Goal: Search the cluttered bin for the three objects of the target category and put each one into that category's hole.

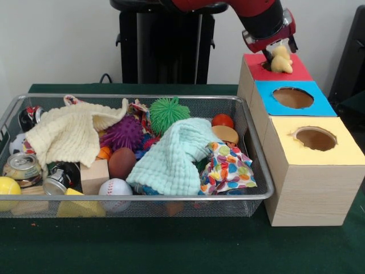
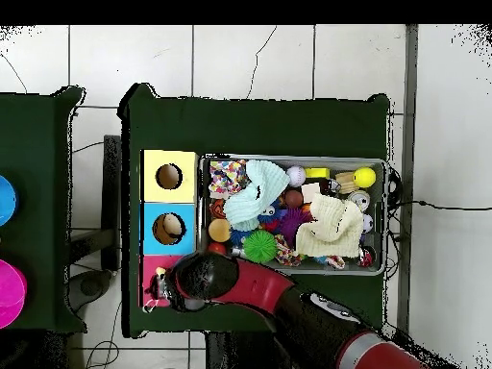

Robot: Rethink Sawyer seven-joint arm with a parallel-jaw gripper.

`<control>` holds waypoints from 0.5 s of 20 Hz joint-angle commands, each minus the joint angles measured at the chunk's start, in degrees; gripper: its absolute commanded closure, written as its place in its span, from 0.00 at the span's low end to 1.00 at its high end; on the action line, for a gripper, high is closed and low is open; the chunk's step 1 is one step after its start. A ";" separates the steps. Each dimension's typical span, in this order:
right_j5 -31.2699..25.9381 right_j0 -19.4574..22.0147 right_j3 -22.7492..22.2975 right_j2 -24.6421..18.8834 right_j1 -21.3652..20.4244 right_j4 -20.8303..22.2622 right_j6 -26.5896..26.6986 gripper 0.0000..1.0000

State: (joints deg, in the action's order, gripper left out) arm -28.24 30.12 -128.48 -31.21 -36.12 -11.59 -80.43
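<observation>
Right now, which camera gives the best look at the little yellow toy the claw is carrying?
The front view. There the pale yellow toy hangs in plain sight under the claw, right over the red hole. In the overhead view the arm covers that spot, so the toy barely shows, if at all.

On the table [image 2: 259,125], the arm [image 2: 288,307] reaches from the bottom edge to the red-topped box [image 2: 154,274] near the bottom-left corner, beside the bin [image 2: 293,159] of cloths, balls and cans.
</observation>
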 commanded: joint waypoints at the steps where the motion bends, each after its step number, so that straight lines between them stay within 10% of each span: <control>1: 4.67 1.64 8.06 0.62 0.97 1.43 -5.65 0.00; 10: 8.91 1.76 8.35 0.35 -0.38 3.02 -6.16 0.00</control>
State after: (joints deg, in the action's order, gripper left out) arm -26.28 30.67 -128.24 -31.18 -36.17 -10.29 -80.43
